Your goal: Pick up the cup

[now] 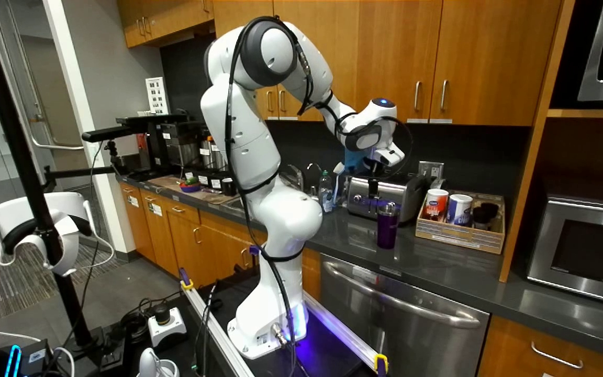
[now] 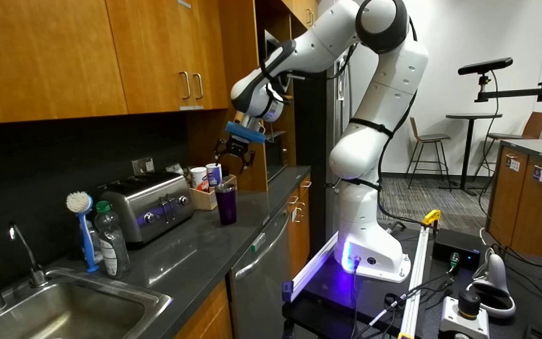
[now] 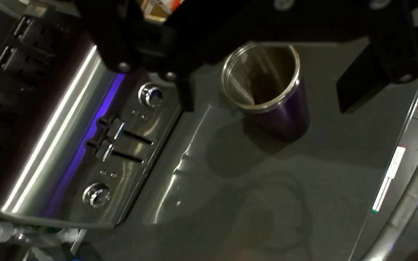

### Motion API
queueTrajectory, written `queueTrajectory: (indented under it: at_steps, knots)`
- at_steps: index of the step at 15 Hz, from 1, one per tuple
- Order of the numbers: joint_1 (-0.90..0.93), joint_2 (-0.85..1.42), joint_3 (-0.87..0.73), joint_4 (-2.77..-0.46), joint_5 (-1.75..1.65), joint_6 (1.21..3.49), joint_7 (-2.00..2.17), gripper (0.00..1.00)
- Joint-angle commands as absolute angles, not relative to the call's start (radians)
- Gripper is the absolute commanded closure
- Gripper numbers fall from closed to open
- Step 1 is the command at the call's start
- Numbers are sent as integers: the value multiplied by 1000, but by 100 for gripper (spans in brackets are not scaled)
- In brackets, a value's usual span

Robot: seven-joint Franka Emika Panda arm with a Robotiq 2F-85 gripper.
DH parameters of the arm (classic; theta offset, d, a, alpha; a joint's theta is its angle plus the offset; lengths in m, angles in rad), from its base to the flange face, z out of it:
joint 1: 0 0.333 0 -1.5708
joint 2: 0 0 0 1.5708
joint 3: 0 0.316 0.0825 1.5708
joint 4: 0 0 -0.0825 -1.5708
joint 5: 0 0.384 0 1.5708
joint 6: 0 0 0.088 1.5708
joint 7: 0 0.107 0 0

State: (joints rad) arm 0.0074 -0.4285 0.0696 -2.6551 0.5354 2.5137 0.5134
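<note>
The cup is a dark purple tumbler with a silver rim. It stands upright on the dark counter in both exterior views (image 1: 387, 230) (image 2: 226, 207), and I look down into its open top in the wrist view (image 3: 285, 119). My gripper (image 2: 230, 165) is above the cup, with its fingers spread wide and nothing between them. In the wrist view the gripper (image 3: 266, 109) has one finger on each side of the cup's picture, apart from it. The gripper's black body hides part of the cup's far rim there. In an exterior view the gripper (image 1: 373, 195) shows dark against the toaster.
A steel toaster (image 2: 158, 207) stands beside the cup. A cardboard box (image 1: 456, 235) with red-and-white (image 1: 435, 204) and blue-and-white cans (image 1: 458, 208) is close by. A bottle (image 2: 112, 240), a brush (image 2: 85, 230) and the sink (image 2: 78, 310) lie farther along. A label (image 3: 388, 179) is on the dishwasher's front, just below the counter's edge.
</note>
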Motion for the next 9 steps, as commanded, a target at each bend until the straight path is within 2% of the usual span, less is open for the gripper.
queueTrajectory:
  at_steps: [1,3,9]
  knots:
    - [7,-431,65,-2661,531,2518,531,0]
    - [5,-431,65,-2666,531,2525,544,0]
    - [-100,-405,149,-2633,238,2359,836,0]
